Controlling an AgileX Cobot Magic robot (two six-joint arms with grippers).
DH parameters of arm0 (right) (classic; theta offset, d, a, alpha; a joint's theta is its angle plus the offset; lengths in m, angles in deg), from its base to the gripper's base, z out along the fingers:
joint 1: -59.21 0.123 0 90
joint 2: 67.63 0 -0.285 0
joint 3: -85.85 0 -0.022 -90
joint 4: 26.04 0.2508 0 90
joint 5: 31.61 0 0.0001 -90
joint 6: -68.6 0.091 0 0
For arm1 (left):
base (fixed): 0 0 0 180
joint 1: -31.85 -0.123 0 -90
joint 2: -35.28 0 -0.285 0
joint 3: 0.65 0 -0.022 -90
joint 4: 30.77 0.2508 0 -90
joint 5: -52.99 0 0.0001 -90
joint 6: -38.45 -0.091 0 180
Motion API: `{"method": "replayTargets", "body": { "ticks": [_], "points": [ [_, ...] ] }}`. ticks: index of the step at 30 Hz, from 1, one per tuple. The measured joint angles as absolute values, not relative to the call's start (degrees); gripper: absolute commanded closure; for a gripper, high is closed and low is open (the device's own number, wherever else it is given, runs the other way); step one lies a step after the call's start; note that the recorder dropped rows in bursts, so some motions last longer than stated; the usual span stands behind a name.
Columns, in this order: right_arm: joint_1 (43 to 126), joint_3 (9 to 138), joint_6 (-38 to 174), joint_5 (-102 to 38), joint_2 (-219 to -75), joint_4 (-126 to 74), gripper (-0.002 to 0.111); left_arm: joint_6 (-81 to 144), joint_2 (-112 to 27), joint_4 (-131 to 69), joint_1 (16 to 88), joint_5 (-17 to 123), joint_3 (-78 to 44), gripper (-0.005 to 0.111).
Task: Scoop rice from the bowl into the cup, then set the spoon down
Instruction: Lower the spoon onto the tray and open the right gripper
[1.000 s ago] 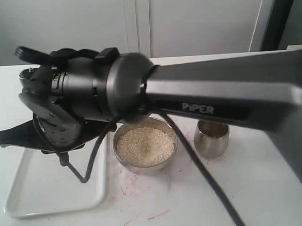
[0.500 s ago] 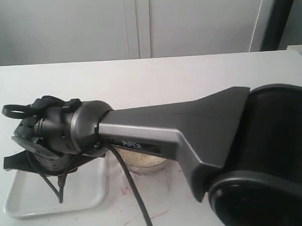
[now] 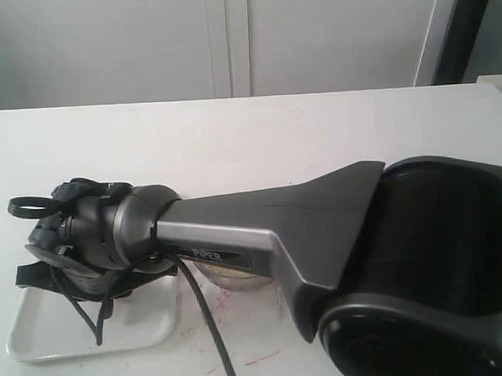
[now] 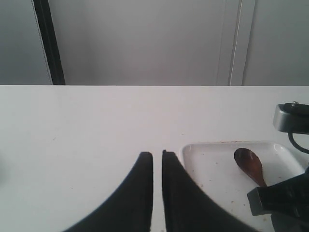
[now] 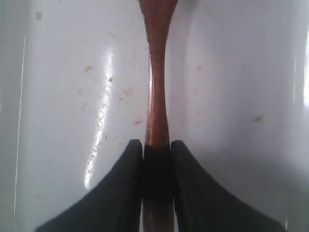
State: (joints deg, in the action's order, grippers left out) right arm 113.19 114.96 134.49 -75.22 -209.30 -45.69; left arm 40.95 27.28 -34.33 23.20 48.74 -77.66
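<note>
My right gripper (image 5: 157,145) is shut on the thin handle of the reddish-brown wooden spoon (image 5: 157,87), low over the white tray (image 5: 72,96). In the left wrist view the spoon's oval scoop (image 4: 249,165) lies on the tray (image 4: 212,159). My left gripper (image 4: 157,154) hangs beside that tray over bare table, jaws nearly touching with nothing between them. In the exterior view the right arm (image 3: 236,230) reaches across to the tray (image 3: 40,330). It hides the cup and leaves only a sliver of the bowl and rice (image 3: 230,277) showing.
The tray's floor carries small brown specks. Red marks (image 3: 219,310) stain the white table (image 3: 249,138) in front of the bowl. A black cable (image 3: 203,323) trails from the right wrist. White cabinet doors stand behind the table.
The right arm has swung lower and further left over the tray, bringing the spoon down with it. It now covers the cup and most of the bowl, which showed a second ago.
</note>
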Motion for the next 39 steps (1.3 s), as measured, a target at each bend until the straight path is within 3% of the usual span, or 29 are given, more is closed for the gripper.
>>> {"method": "replayTargets", "body": {
  "ticks": [14,23,35,39],
  "points": [
    [113.2,115.0,134.6,-74.1,-209.3,-45.8,0.108,40.9,27.3,-34.3,23.2,48.7,-77.7,0.092],
    [113.4,115.2,133.7,-74.0,-209.3,-45.8,0.089,40.9,27.3,-34.3,23.2,48.7,-77.7,0.092],
    [113.4,115.2,133.6,-74.0,-209.3,-45.8,0.088,40.9,27.3,-34.3,23.2,48.7,-77.7,0.092],
    [113.4,115.2,133.6,-74.0,-209.3,-45.8,0.083,40.9,27.3,-34.3,23.2,48.7,-77.7,0.092]
  ]
}}
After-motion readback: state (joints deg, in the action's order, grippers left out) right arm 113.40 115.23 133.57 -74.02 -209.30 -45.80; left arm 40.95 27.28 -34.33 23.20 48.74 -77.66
